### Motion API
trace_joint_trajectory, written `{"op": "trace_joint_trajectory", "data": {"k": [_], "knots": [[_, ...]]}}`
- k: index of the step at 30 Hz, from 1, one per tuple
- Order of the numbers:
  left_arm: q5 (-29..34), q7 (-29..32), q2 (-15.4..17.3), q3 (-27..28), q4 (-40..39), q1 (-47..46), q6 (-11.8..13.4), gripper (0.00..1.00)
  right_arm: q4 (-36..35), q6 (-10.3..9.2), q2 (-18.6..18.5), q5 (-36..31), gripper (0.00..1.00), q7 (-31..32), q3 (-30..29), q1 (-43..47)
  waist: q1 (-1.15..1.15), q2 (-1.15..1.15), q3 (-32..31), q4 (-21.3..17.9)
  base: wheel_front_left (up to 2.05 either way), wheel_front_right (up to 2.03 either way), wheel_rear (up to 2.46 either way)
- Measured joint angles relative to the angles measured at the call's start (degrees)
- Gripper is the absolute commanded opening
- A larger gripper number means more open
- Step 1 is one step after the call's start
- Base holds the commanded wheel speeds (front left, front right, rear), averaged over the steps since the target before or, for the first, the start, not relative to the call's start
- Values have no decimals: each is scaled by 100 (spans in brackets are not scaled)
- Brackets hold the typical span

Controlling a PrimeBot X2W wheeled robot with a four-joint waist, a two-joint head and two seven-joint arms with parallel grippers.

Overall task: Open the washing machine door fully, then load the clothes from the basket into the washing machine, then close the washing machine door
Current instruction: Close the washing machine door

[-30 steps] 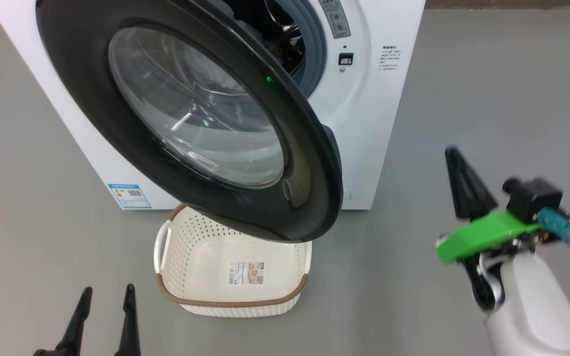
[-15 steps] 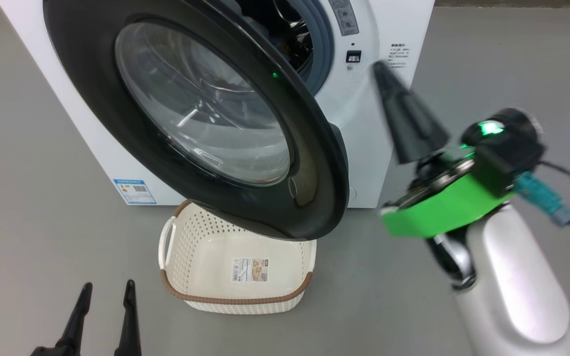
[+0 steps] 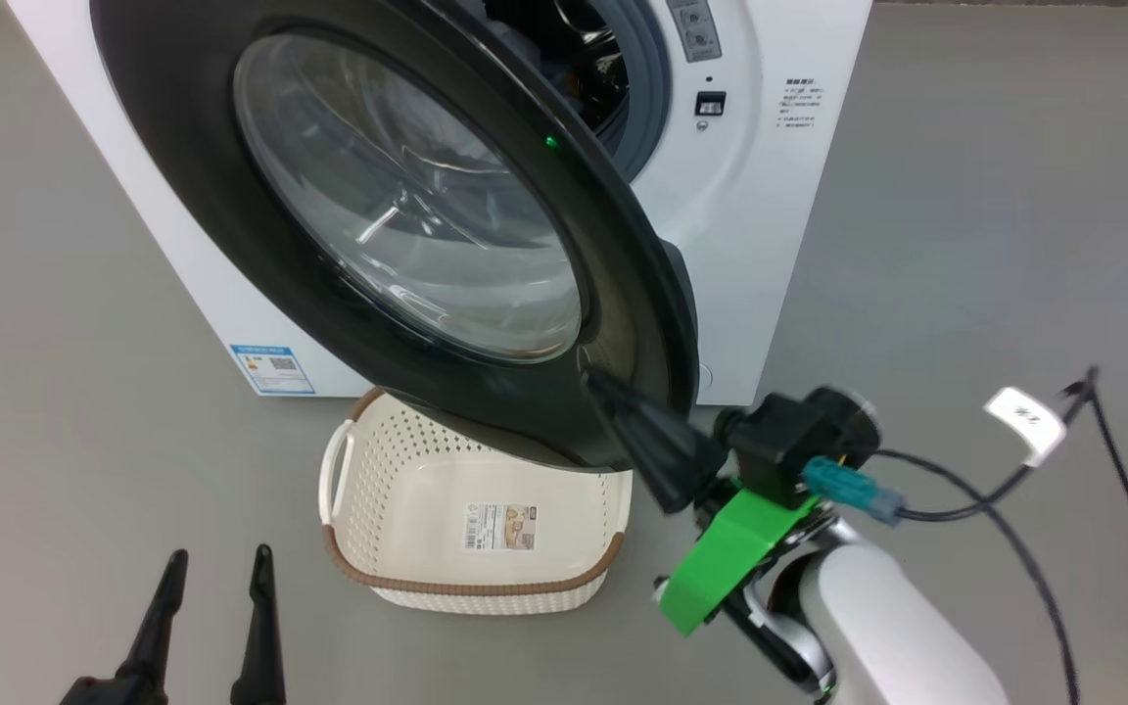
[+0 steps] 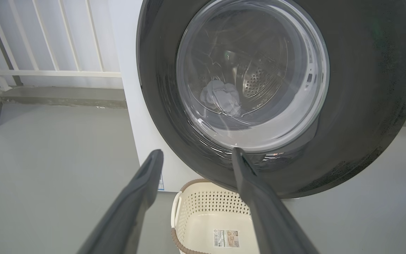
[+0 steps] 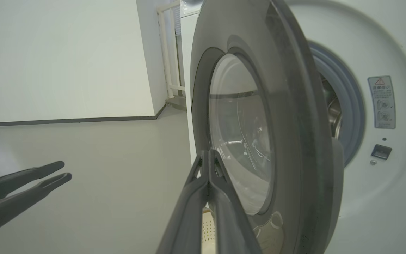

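Hanging partly open, the washing machine door point(image 3: 407, 196) covered much of the washing machine point(image 3: 770, 245) behind it.

Behind the door's glass, a pale grey-blue lump of the clothes point(image 4: 220, 98) showed dimly in the drum, its print too blurred to make out. The door's lower rim cut off the back of the basket point(image 3: 471, 590), which stood on the grey floor point(image 3: 965, 245) just below the door. The right gripper point(image 3: 591, 380), jaws pressed together, pointed at the door's lower rim by the glass; whether it touched could not be told. The left gripper point(image 3: 218, 563), jaws spread wide and holding nothing, sat low before the door's left part. Bare floor lay open on both sides of the door, and a white railing point(image 4: 58, 53) stood beyond its hinge side.
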Motion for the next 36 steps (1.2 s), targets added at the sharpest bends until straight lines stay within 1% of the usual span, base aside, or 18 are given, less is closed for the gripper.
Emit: {"op": "trace_joint_trajectory", "data": {"k": [1,5,14,18,25,36], "knots": [[0,-23,-2,-25,18,-23,0,100,341,0,0,107,0,-55,123,-15,0,0,5,13,0,0,0],[0,-36,-7,-74,53,-104,-2,100,1037,0,-1,240,0,-204,345,-201,0,0,26,46,0,0,0],[0,-44,-65,-137,155,-205,-8,100,2339,0,-8,455,0,-684,558,-821,0,0,54,141,0,0,0],[0,-45,-74,-142,180,-213,-8,100,2716,0,-5,599,0,-815,588,-996,0,0,51,158,0,0,0],[0,-67,-89,-145,185,-218,-9,100,3250,0,-5,661,0,-970,609,-1263,0,0,92,155,0,0,0],[0,-96,-93,-140,188,-242,-14,100,3744,0,-7,705,0,-1074,591,-1550,0,0,155,141,0,0,0]]}}
